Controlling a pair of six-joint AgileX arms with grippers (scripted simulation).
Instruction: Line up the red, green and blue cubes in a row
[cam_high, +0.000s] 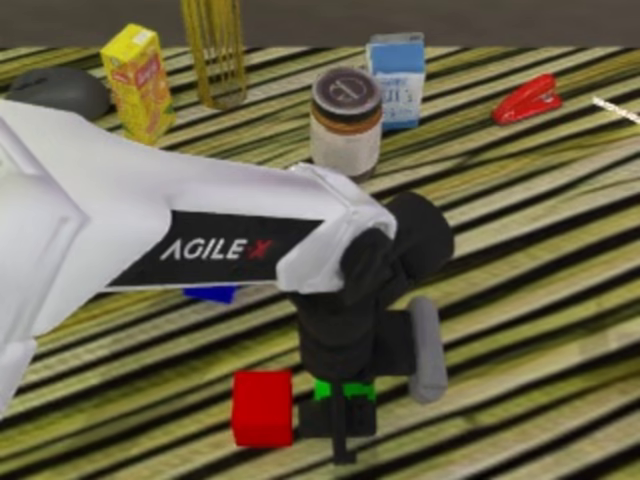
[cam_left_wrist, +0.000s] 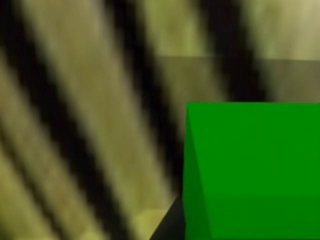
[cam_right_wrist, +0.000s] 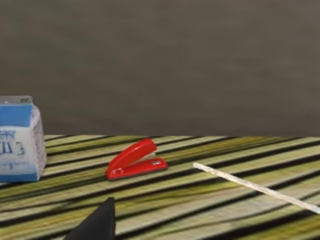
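Note:
The green cube (cam_high: 345, 390) shows as a thin strip between the fingers of my left gripper (cam_high: 342, 415), which is shut on it low over the table near the front edge. In the left wrist view the green cube (cam_left_wrist: 252, 170) looms large, with a dark fingertip (cam_left_wrist: 169, 226) against its side. The red cube (cam_high: 262, 408) rests on the table just left of the gripper, close beside the green one. Only a sliver of the blue cube (cam_high: 210, 294) peeks out under the left arm. My right gripper (cam_right_wrist: 100, 224) is parked out of the top view.
Along the back stand a yellow carton (cam_high: 138, 82), a yellow wire rack (cam_high: 213, 50), a jar (cam_high: 345, 120) and a blue-and-white carton (cam_high: 397, 78). A grey mouse (cam_high: 60, 90) lies at the far left, a red stapler (cam_high: 527, 98) and a white stick (cam_high: 615, 108) at the right.

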